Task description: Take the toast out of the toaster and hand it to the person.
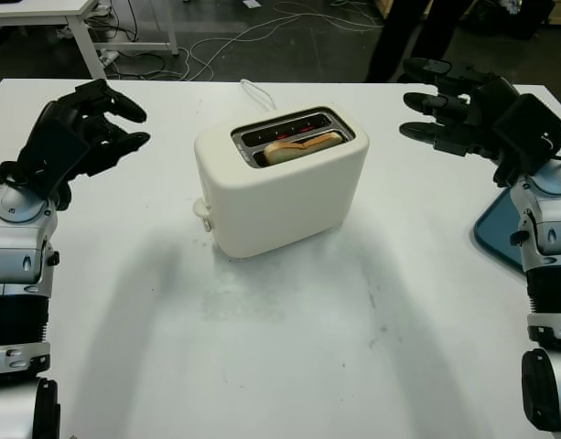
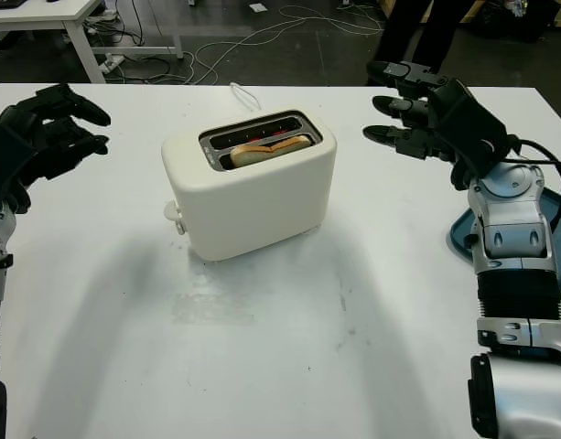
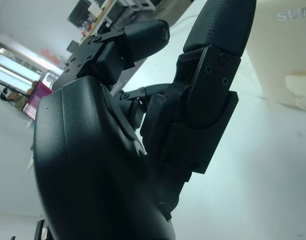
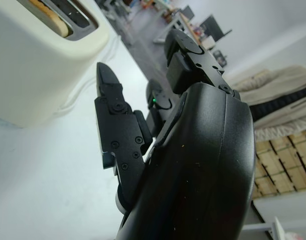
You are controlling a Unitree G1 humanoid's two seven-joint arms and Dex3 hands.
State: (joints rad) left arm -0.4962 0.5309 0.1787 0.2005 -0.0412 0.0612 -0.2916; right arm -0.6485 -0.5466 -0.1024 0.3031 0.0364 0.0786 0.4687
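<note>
A cream two-slot toaster (image 1: 280, 187) stands in the middle of the white table (image 1: 289, 347). A slice of toast (image 1: 303, 144) sits in its nearer slot, with only its top edge poking out. My left hand (image 1: 134, 126) hovers mostly closed to the left of the toaster, a hand's width away from it. My right hand (image 1: 415, 101) is open at the right, held higher than the toaster with fingers pointing toward it. The right wrist view shows the toaster (image 4: 38, 65) and toast (image 4: 50, 17) beyond my fingers (image 4: 115, 125). Neither hand touches anything.
A person's dark legs (image 1: 408, 37) stand beyond the table's far edge, right of centre. A blue tray (image 1: 500, 233) lies at the right edge under my right arm. The toaster's white cord (image 1: 253, 90) runs toward the far edge. Cables and a desk leg (image 1: 88, 41) are on the floor behind.
</note>
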